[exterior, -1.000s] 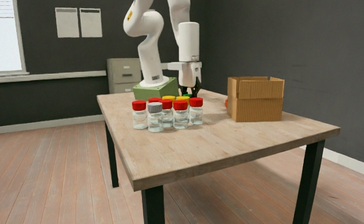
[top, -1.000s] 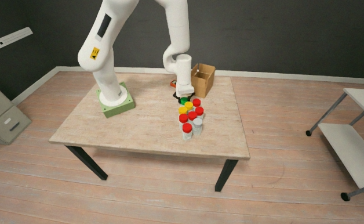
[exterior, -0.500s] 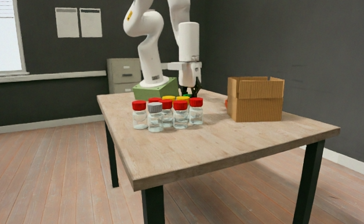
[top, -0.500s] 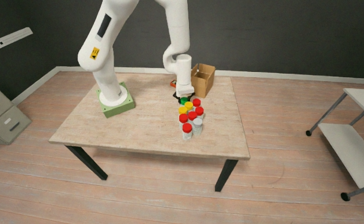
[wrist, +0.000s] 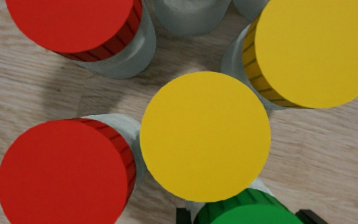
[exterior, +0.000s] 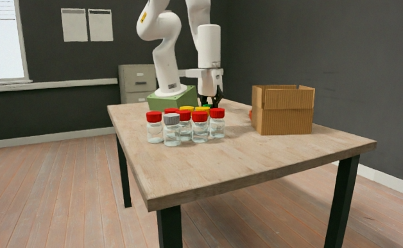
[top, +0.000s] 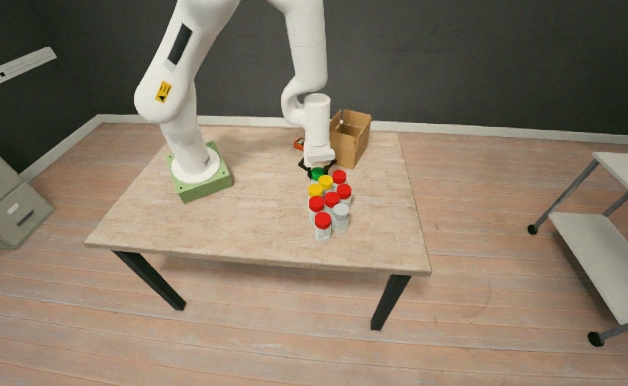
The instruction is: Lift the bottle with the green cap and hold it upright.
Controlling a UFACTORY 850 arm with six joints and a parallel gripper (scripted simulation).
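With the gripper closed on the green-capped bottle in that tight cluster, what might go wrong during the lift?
1. The green-capped bottle, clamped in the gripper, sits right against a yellow-capped bottle; lifting may drag or tip it.
2. The red-capped bottles stand packed close, so one toppling could knock others over.
3. The grip seems to be near the cap, so the bottle might tilt or slip.

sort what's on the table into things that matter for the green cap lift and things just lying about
Job:
clear glass bottle with green cap, clamped in the black fingers
red, yellow and grey capped bottles crowding it

Lying about:
open brown cardboard box
small orange object behind the arm
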